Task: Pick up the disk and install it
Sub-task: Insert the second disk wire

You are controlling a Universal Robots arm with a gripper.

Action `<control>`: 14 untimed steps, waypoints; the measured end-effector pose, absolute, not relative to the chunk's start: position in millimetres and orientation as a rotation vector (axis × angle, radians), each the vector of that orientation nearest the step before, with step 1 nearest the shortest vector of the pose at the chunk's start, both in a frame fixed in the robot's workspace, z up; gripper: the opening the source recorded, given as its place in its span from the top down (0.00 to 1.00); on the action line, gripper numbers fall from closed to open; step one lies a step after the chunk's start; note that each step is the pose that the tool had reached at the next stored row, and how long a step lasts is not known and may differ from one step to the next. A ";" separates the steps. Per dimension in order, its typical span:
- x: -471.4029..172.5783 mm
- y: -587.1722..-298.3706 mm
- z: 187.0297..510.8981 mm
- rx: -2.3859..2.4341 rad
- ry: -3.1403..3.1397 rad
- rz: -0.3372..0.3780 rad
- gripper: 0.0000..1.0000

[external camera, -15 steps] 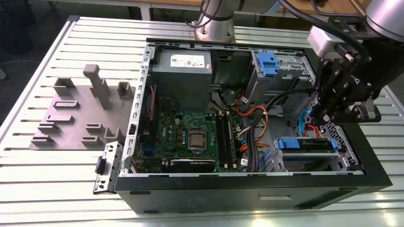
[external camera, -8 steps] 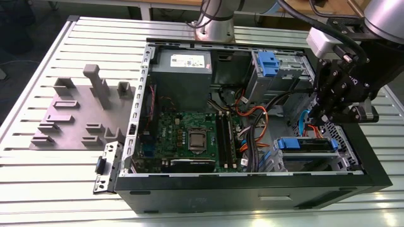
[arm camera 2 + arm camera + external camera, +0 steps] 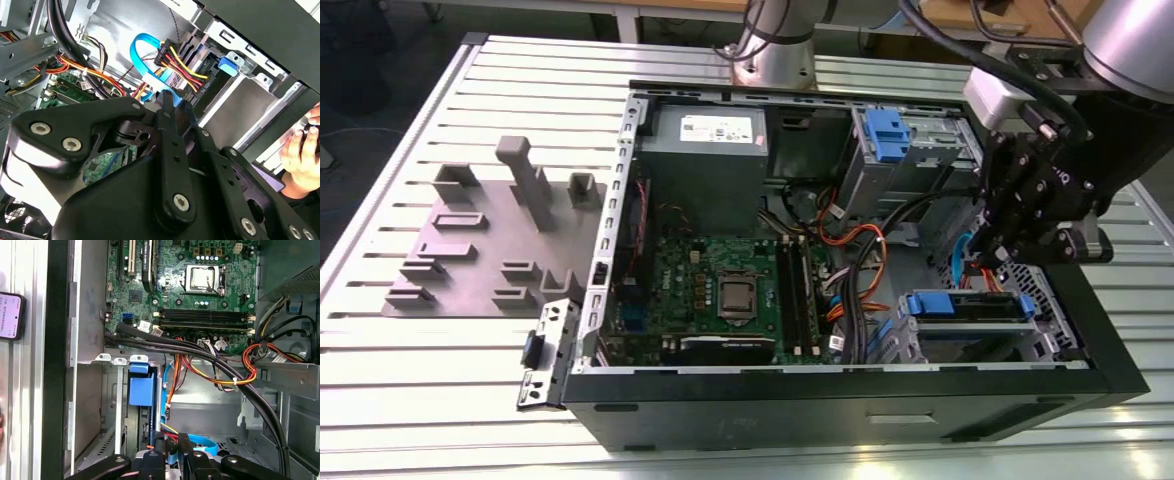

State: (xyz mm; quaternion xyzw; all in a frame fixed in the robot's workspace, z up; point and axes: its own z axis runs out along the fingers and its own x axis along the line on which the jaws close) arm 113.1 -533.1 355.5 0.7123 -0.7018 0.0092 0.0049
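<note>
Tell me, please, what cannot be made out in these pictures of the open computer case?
- Exterior view: the black gripper overlaps part of the blue cable; whether they touch is hidden.
- Second wrist view: a hand is cut off by the picture's edge; what it holds is unclear.

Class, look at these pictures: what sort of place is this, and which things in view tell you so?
Probably a robotics lab or test bench for computer assembly. An open computer case lies on a slatted metal table, a grey fixture plate sits beside it, and the robot's gripper reaches into the case.
</note>
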 end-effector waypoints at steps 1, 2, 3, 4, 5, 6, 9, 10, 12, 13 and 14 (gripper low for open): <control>113.3 -532.9 354.8 2.231 -2.197 0.028 0.75; 113.5 -532.8 354.0 2.231 -2.197 0.027 0.75; 113.6 -532.7 353.4 2.230 -2.197 0.027 0.75; 113.8 -532.6 352.9 2.230 -2.196 0.026 0.75; 114.0 -532.4 352.6 2.230 -2.196 0.026 0.75; 114.1 -532.4 352.2 2.231 -2.196 0.026 0.75; 114.2 -532.4 351.0 2.231 -2.196 0.026 0.83; 114.2 -532.4 350.7 2.231 -2.196 0.026 0.84; 114.2 -532.5 350.4 2.232 -2.195 0.026 0.84; 114.0 -533.0 350.2 2.234 -2.193 0.026 0.84; 113.6 -533.8 350.0 2.236 -2.191 0.026 0.84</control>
